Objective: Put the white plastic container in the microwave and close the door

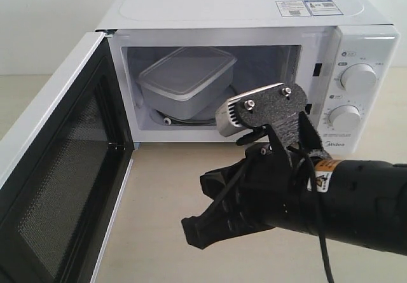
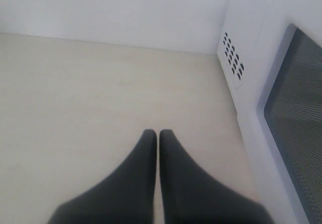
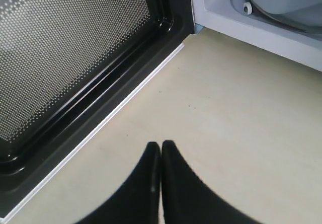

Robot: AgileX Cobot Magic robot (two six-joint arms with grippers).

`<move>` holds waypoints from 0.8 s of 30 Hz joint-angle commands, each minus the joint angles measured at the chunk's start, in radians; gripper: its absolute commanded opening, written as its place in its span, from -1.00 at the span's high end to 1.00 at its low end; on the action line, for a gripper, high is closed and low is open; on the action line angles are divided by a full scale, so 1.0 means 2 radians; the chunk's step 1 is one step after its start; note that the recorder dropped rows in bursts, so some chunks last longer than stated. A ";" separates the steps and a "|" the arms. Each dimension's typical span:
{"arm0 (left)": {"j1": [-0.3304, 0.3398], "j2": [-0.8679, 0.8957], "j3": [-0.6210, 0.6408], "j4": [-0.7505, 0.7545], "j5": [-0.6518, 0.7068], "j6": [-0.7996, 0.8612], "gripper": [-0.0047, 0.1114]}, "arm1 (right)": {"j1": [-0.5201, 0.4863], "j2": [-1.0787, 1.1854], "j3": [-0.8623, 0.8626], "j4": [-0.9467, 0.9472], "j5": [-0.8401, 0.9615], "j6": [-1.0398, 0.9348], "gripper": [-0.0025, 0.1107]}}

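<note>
My right arm is matte black, with an orange-and-white warning sticker at the wrist. A speckled dark bracket with two silver screws carries a ribbed silver camera housing. A thin black cable trails down. My right gripper and left gripper have smooth black fingers tapering to narrow tips.

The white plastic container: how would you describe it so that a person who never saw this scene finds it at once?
Find the white microwave with two round dials at its right and its door swung wide open to the left. Look into the cavity: the white plastic container lies there. It is the only box inside, rectangular, translucent white, with rounded corners and a flat lid.
</note>
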 commanded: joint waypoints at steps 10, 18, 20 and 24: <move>0.001 -0.002 0.002 0.001 0.000 -0.002 0.84 | -0.089 -0.170 0.003 -0.007 0.073 -0.096 0.96; 0.001 -0.002 0.002 0.001 0.000 -0.002 0.84 | -0.272 -0.335 0.056 -0.007 0.128 -0.097 0.96; 0.001 -0.002 0.002 0.001 0.000 -0.002 0.84 | -0.298 -0.385 0.084 -0.007 0.128 -0.105 0.96; 0.001 -0.002 0.002 0.001 0.000 -0.002 0.84 | -0.330 -0.498 0.144 -0.007 0.123 -0.112 0.96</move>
